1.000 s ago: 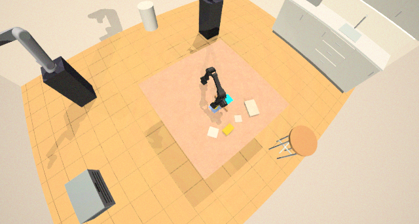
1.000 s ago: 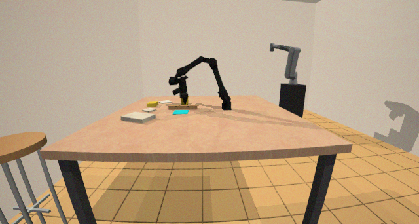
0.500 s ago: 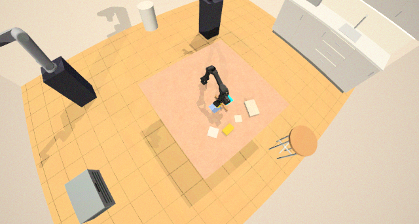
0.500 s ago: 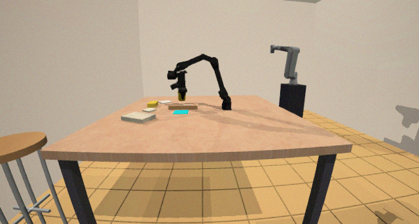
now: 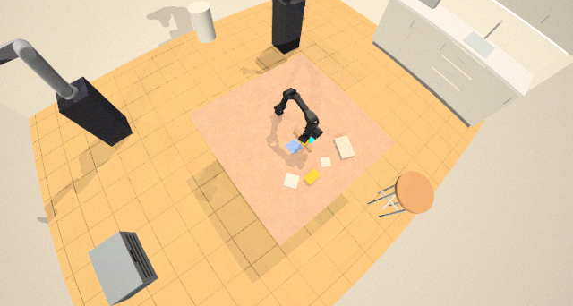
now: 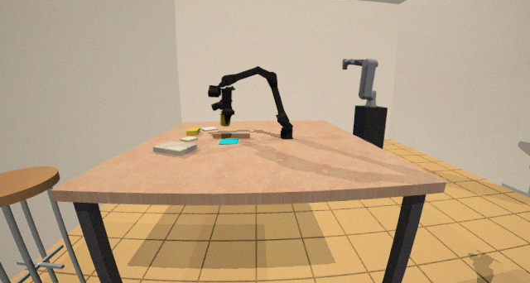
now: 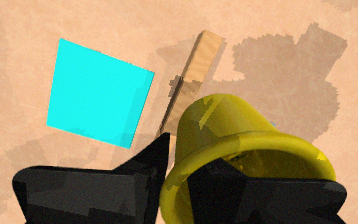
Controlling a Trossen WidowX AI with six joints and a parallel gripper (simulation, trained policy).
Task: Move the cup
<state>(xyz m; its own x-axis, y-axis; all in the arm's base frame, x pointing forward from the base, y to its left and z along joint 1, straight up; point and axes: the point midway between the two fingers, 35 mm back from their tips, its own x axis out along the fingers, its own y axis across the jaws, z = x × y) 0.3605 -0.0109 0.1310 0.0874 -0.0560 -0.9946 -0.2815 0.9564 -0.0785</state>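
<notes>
The yellow cup (image 6: 224,120) (image 7: 220,117) hangs above the table, tilted in the wrist view. My gripper (image 6: 227,121) (image 7: 177,139) is shut on its wall, one finger inside and one outside. No marbles can be made out in the cup's dark inside. The cyan pad (image 5: 312,140) (image 6: 228,141) (image 7: 100,95) lies bare on one side of a low wooden bar (image 5: 309,148) (image 6: 243,136) (image 7: 200,60). The blue pad (image 5: 293,147) lies on the other side, with only a sliver (image 7: 273,124) showing past the cup in the wrist view.
A thick pale book-like block (image 5: 345,147) (image 6: 175,148) lies beyond the cyan pad. A yellow block (image 5: 312,176) (image 6: 193,131) and two thin white squares (image 5: 291,181) (image 5: 325,162) lie farther out on the table. A round stool (image 5: 414,192) stands off the table's edge.
</notes>
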